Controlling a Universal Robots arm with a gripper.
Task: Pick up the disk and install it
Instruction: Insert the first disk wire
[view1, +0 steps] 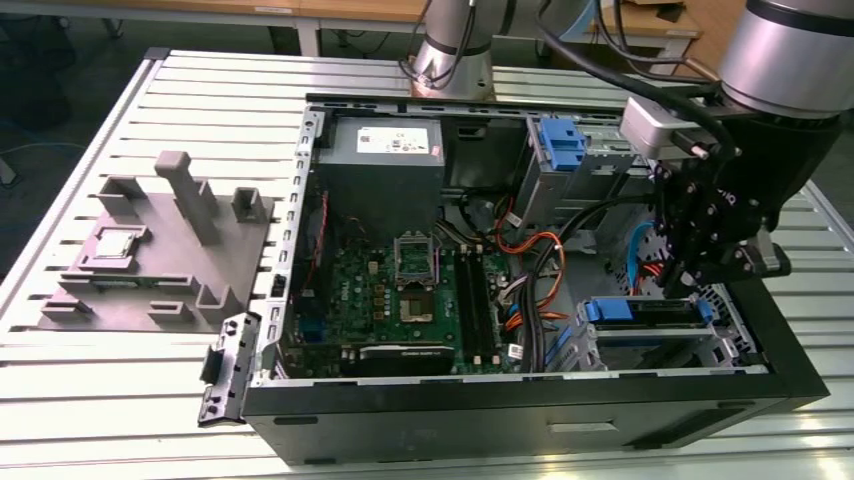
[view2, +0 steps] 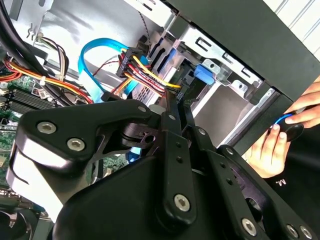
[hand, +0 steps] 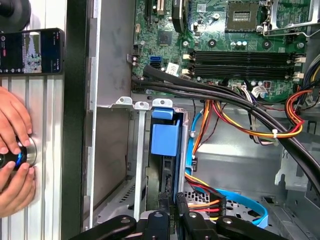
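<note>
- The disk (view1: 647, 312), a flat silver-grey hard drive framed by bright blue plastic rails, sits in the lower metal drive cage (view1: 721, 345) at the corner of the open black computer case (view1: 534, 405). It is at its install place and no longer out on the table. In the first wrist view its blue rail end (hand: 164, 140) stands between the cage walls.
- The black gripper (view1: 687, 290) hangs right over that cage. Its fingers (hand: 159, 222) are drawn narrow, with only a slim gap, at the disk's edge. The gap looks too thin to span the drive, but you should read this as gripping its end, not just poised on or pressing it.
- The bundle of orange, yellow and red wires (hand: 240, 125) and the flat blue ribbon cable (hand: 240, 200) run just beside the cage, which likely explains the steep approach from above.
- A person's hands (hand: 12, 150) rest on a round control knob on the slatted metal table (view1: 134, 380), outside the case wall.
</note>
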